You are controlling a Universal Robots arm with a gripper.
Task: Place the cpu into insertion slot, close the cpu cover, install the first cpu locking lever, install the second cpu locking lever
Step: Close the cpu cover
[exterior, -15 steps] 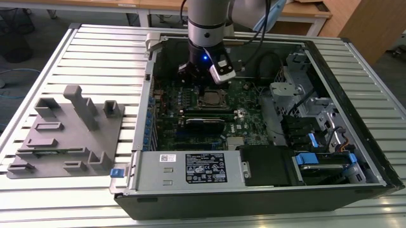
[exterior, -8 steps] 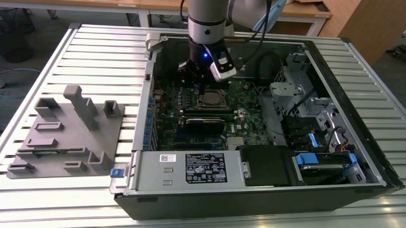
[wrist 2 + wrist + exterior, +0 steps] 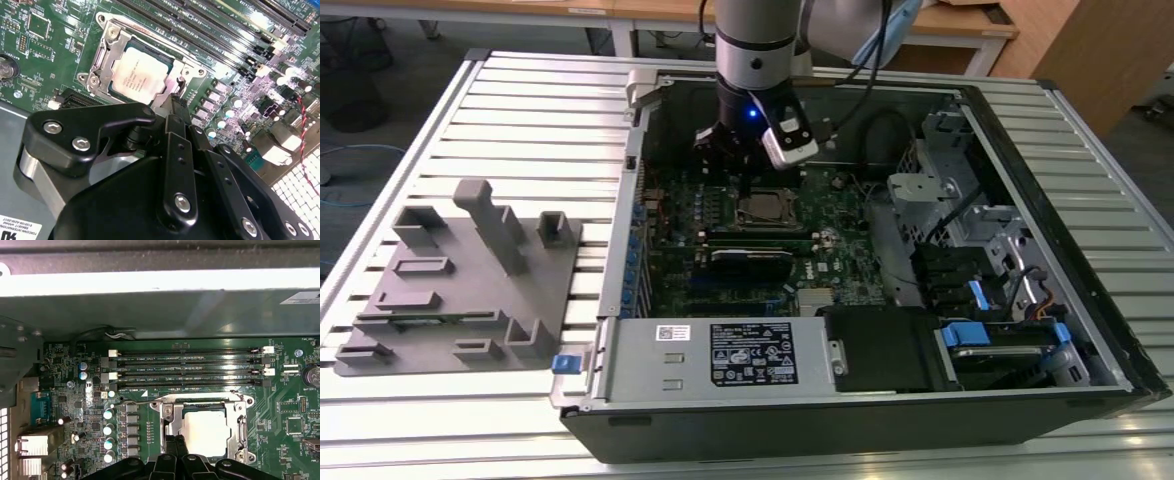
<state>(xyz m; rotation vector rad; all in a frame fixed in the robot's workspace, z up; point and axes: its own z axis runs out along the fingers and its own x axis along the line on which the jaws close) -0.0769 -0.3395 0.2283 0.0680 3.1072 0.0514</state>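
Gripper [image 3: 175, 105] clenched, holding nothing | tips at cpu cover [image 3: 102, 62] edge | cpu [image 3: 142, 75] seated beneath

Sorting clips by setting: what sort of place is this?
Probably a robotics lab or workshop: an open computer case lies on a slatted metal table under a robot arm, with wooden desks behind.

Arm [image 3: 754, 40] vertical, pointing straight down (jaws pressed together).

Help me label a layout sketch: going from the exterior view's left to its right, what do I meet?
Grey fixture tray → computer case's silver side wall → cpu → blue drive handle.
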